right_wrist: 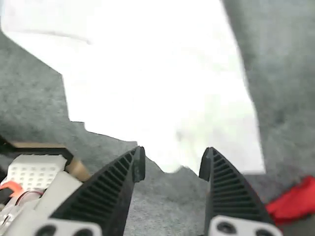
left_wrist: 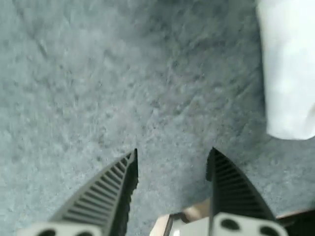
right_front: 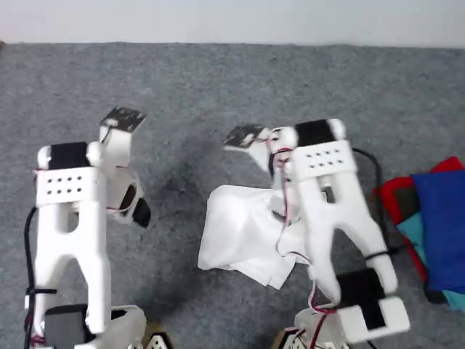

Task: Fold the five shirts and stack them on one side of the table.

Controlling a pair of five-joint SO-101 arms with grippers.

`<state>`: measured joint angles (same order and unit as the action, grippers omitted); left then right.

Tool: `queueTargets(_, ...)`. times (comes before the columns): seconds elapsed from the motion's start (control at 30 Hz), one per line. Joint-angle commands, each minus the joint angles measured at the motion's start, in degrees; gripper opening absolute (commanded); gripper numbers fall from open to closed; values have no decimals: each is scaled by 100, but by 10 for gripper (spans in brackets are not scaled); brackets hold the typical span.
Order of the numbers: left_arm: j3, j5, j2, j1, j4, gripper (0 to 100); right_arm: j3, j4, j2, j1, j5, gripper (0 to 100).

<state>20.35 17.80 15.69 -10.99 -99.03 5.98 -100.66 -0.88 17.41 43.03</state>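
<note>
A crumpled white shirt (right_front: 243,233) lies on the grey carpeted table, partly under the right arm. It also fills much of the right wrist view as a bright white shirt (right_wrist: 157,83). My right gripper (right_wrist: 172,162) hangs open just above the shirt's edge, nothing between its fingers. My left gripper (left_wrist: 172,164) is open over bare carpet, with a corner of the white shirt (left_wrist: 288,69) off to one side. At the table's right edge sits a stack of folded shirts (right_front: 432,218): dark blue on top, teal and red under it.
The grey carpet (right_front: 218,94) covers the whole table, with free room at the back and the left. The arm bases (right_front: 87,320) stand at the front edge. A pale wall runs along the far side.
</note>
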Motion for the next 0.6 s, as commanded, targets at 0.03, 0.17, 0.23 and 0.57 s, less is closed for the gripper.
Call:
queueTargets(0.03,57,105,237,-281,-167,221,-70,4,391,277,-79,203)
queueTargets(0.17,75,97,229,-316,-167,221,-79,171,523,382,-88,203)
queueTargets(0.23,75,97,229,-290,-167,221,-79,382,541,400,-88,202)
queueTargets(0.57,75,97,229,-316,-167,221,-62,1007,673,418,-79,198)
